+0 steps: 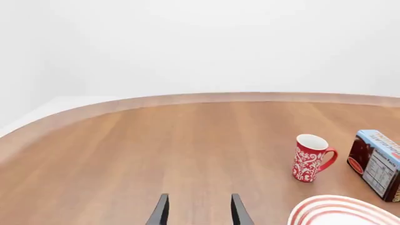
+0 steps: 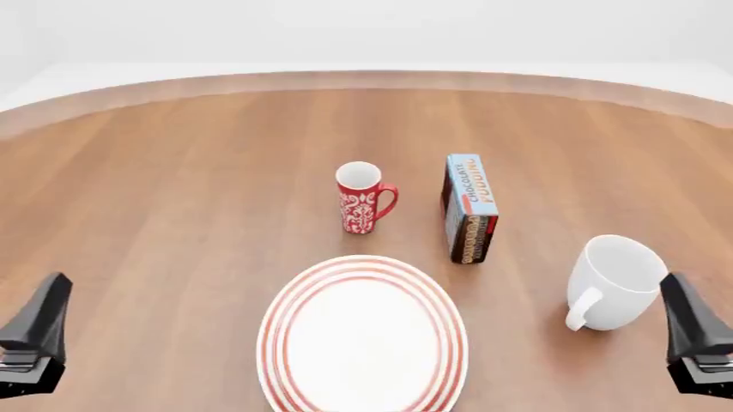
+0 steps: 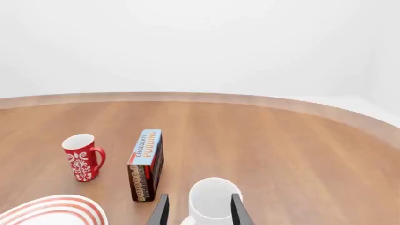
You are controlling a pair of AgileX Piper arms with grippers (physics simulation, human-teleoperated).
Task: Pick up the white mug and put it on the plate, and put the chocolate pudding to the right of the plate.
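Right of plate (image 2: 362, 336), white mug (image 2: 615, 281) upright, handle seemingly near-left

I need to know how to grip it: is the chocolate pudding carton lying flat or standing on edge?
Standing on a narrow edge. The chocolate pudding carton shows its light-blue lettered face upward and a tall dark side toward the front camera.

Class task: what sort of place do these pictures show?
Probably a simulated tabletop test scene: a bare round wooden table against blank white walls, with only a red-ringed white plate, two mugs and a pudding carton.
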